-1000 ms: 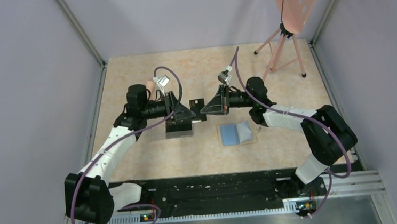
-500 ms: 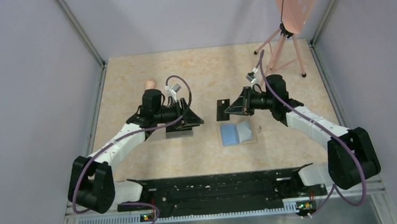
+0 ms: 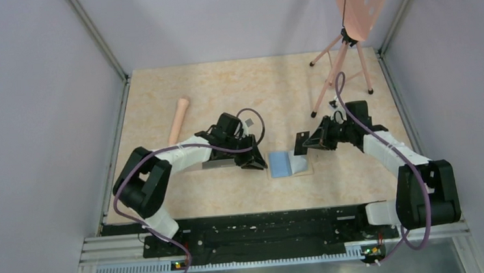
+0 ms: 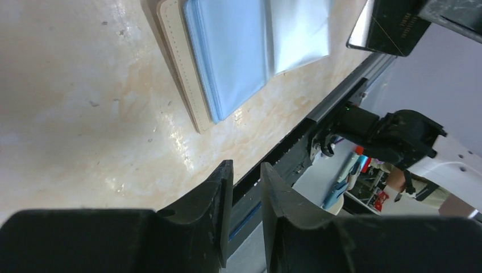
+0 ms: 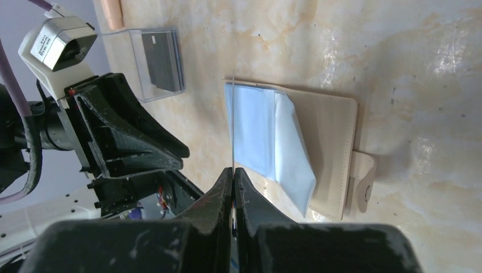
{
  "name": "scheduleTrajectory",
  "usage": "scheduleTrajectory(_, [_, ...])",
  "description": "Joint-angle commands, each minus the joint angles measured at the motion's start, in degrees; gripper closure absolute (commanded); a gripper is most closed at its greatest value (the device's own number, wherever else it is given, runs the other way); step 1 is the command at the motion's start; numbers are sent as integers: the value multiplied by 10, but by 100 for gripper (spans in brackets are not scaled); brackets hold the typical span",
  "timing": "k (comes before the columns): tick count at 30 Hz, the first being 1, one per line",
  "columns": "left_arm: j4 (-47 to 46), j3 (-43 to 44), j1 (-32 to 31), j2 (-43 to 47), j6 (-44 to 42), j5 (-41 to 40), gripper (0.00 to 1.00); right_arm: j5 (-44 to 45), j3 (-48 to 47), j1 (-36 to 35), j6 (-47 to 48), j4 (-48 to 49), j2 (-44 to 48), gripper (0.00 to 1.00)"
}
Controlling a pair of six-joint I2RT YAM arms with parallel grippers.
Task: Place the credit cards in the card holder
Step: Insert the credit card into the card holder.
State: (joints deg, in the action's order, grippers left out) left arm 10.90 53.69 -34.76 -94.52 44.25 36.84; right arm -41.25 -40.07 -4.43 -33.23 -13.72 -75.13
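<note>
The card holder (image 3: 288,164) lies open on the table, tan outside with grey-blue pockets (image 5: 258,128) facing up. My right gripper (image 3: 309,142) is shut on one black credit card (image 3: 301,143), held upright just above the holder's right side. In the right wrist view the card shows edge-on as a thin line (image 5: 233,119) rising from the closed jaws (image 5: 233,170). My left gripper (image 3: 258,162) hovers low at the holder's left edge (image 4: 187,85), jaws a little apart with nothing between them (image 4: 246,168). More black credit cards (image 5: 161,68) lie in a clear box.
The clear plastic box (image 3: 218,162) sits left of the holder, partly under my left arm. A wooden stick (image 3: 178,118) lies at the back left. A pink tripod with a perforated board (image 3: 344,57) stands at the back right.
Both arms have swung to the right and nearer. The right gripper carried the black card from the table's middle to over the holder. The left gripper left the clear box and came to the holder's left edge.
</note>
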Motion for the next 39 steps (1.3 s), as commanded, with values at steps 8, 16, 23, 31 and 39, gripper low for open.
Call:
scheduleTrajectory(8, [54,47,-52,-89,7,-97,80,-42,53,0,41,56,-11,100])
scheduleTrajectory(16, [81,69,-68,-115,0,-125,83,-61,74,0,49,99,-31,100])
scheduleTrajectory(23, [100,76,-70,-125,2,-147,85,-62,91,0,51,151,-60,100])
scheduleTrajectory(31, [105,66,-70,-126,4,-156,86,-70,110,-10,45,218,-104,100])
scheduleTrajectory(39, [105,62,-70,-136,2,-160,87,-80,122,-21,45,237,-123,100])
